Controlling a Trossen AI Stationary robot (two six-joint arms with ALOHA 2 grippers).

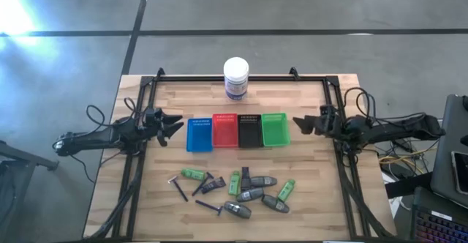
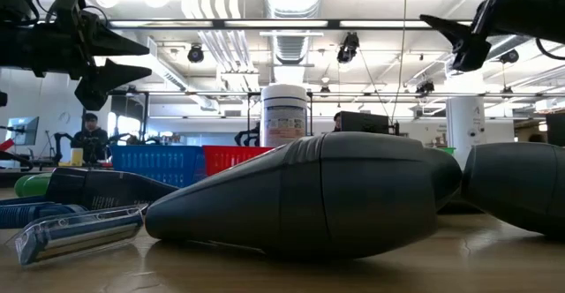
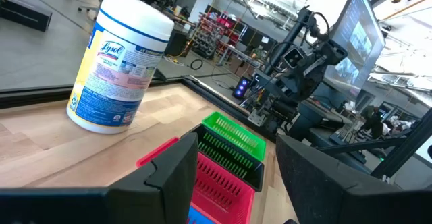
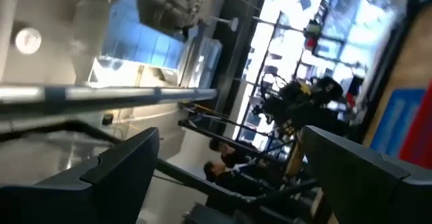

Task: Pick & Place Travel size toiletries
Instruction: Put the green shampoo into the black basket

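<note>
Wooden table [image 1: 307, 206] seen from above, with the travel size toiletries [image 1: 234, 190] lying in a loose cluster on its near half: green tubes [image 1: 193, 174], grey mini bottles [image 1: 275, 203], small dark tubes [image 1: 212, 185] and thin razors [image 1: 178, 190]. All of them sit nearer the viewer than either gripper and between the two arms, well apart from both. As far as the pictures show, none has been lifted or placed, so the task looks barely begun and every item is left to move.

Left gripper [image 1: 174, 125] hovers with its fingers spread and holding nothing, just beside the blue tray [image 1: 199, 135]. Right gripper [image 1: 300, 124] is likewise spread and empty, just beside the green tray [image 1: 275, 129]. Between the grippers runs a row of four small trays: blue, red [image 1: 223, 130], black [image 1: 249, 130], green. All four look empty from above.

Beyond the trays, at the far edge of the table, stands a large white jar [image 1: 235, 78] with a blue label.

Only the overhead view shows the whole layout and the bare tray floors. The table-level view instead fills with one grey bottle [image 2: 300, 196] up close, a razor head [image 2: 75, 231] beside it, and both grippers raised well above the surface, a height the overhead view cannot convey. The left wrist view shows the jar's label. The right wrist view points into the room and shows none of the toiletries
</note>
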